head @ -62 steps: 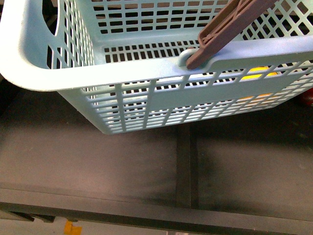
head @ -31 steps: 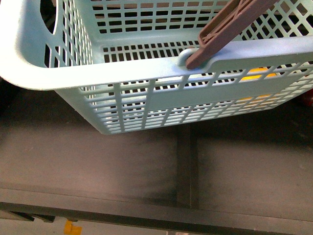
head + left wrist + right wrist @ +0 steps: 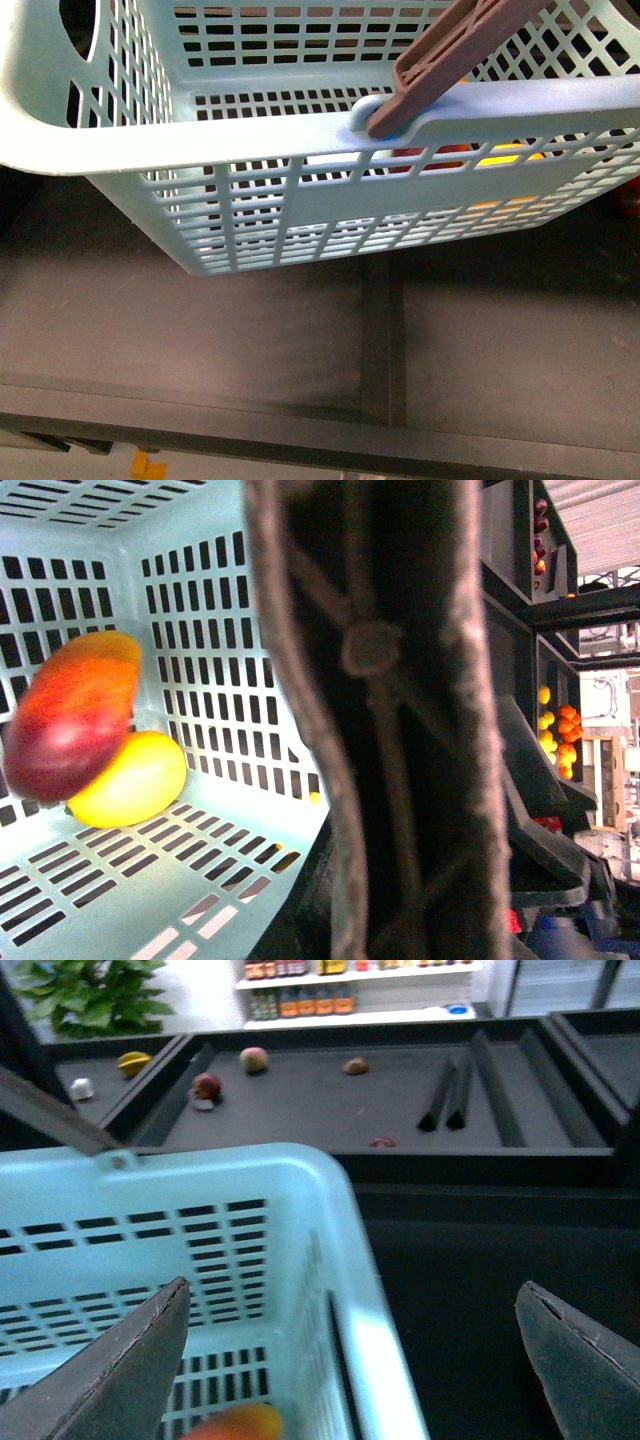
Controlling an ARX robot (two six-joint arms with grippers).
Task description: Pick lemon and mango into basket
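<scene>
The light turquoise basket (image 3: 300,140) hangs tilted above the dark shelf, its brown handle (image 3: 440,60) raised. Inside, in the left wrist view, the red and orange mango (image 3: 70,715) rests against the yellow lemon (image 3: 130,780) on the basket floor (image 3: 110,880). Both fruits show as red (image 3: 430,160) and yellow (image 3: 505,155) patches through the lattice wall. My left gripper is shut on the basket handle (image 3: 400,730), which fills that view and hides the fingers. My right gripper (image 3: 350,1360) is open above the basket corner rim (image 3: 330,1190), holding nothing.
A dark shelf surface (image 3: 200,330) with a divider strip (image 3: 375,340) lies under the basket. Beyond it are black display trays (image 3: 400,1090) holding an apple (image 3: 207,1085) and other loose fruit. Shelves of oranges (image 3: 565,735) stand off to one side.
In the front view the basket has shifted left and its rim has risen slightly. A red patch of the mango now shows through the lattice beside the yellow one.
</scene>
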